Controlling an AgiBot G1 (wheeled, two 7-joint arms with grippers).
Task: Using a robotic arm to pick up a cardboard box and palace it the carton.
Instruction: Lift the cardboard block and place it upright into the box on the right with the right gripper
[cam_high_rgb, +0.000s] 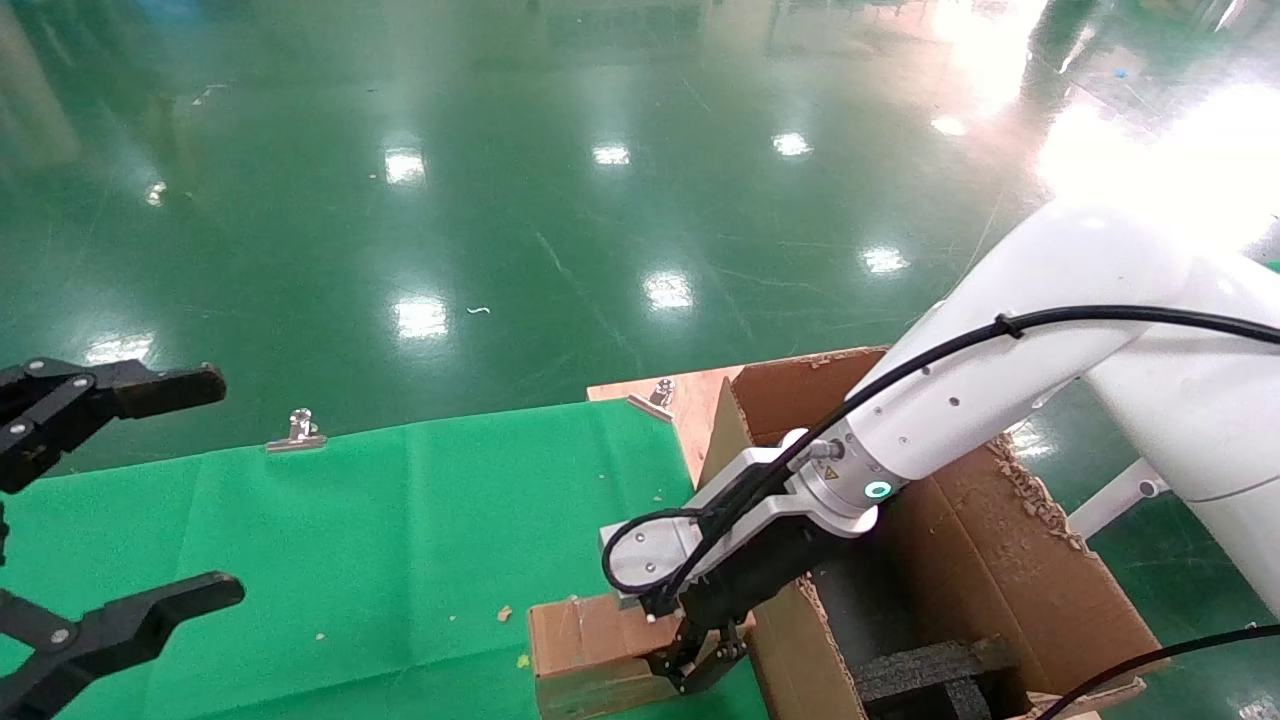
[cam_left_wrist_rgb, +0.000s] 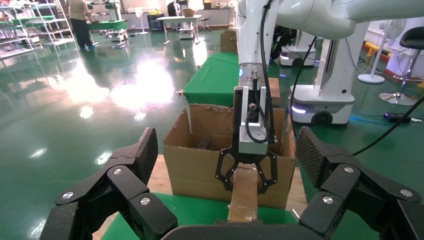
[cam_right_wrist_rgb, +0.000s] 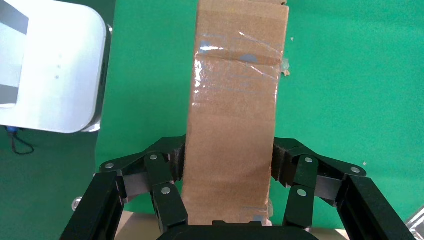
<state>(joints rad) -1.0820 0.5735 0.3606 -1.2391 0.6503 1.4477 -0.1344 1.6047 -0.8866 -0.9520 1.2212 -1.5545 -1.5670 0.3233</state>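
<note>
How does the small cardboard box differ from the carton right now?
The cardboard box is small, closed and taped; the carton is far larger, open, with ragged flaps. The box lies on the green cloth, the right gripper closed on its sides; the carton stands beside it, ungripped. Both are brown cardboard.

One cardboard box (cam_high_rgb: 585, 650), one carton (cam_high_rgb: 1000, 560), two grippers (cam_high_rgb: 700, 668), two metal clips (cam_high_rgb: 296, 432) at the table's far edge, one green cloth (cam_high_rgb: 350, 540)
</note>
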